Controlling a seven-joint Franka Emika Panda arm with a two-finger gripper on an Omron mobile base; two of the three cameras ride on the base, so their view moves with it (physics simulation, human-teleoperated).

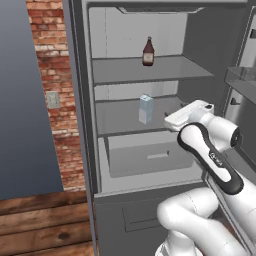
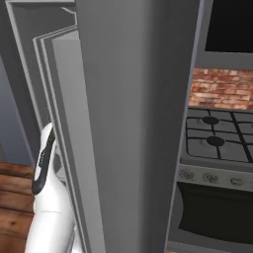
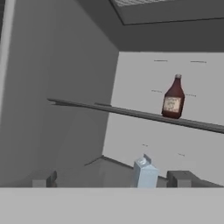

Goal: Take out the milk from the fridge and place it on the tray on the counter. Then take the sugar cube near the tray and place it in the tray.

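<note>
Standing upright on the middle shelf of the open fridge (image 1: 85, 150) is the milk (image 1: 146, 109), a small pale blue-and-white carton with a peaked top, nothing touching it. One shelf up, well apart, there's a dark brown bottle (image 1: 148, 52) (not our target, leave it be). Below the carton's shelf sits a pale drawer (image 1: 150, 157). And here's the gripper (image 3: 116, 181), pointed into the fridge with its jaws spread wide and empty, the carton sitting between the two dark fingertips (image 3: 46, 180) in the hand view but clearly farther back, not yet reached.

Now, how will it handle? Looks light to me, thin-walled card, so it should give a little under a hard squeeze, and being narrow and tall it could tip if nudged at the top. Best bet, I'd say: close on the flat side panels around mid-height, below the sloped top, where the walls are straight and the pads can sit flush.
</note>
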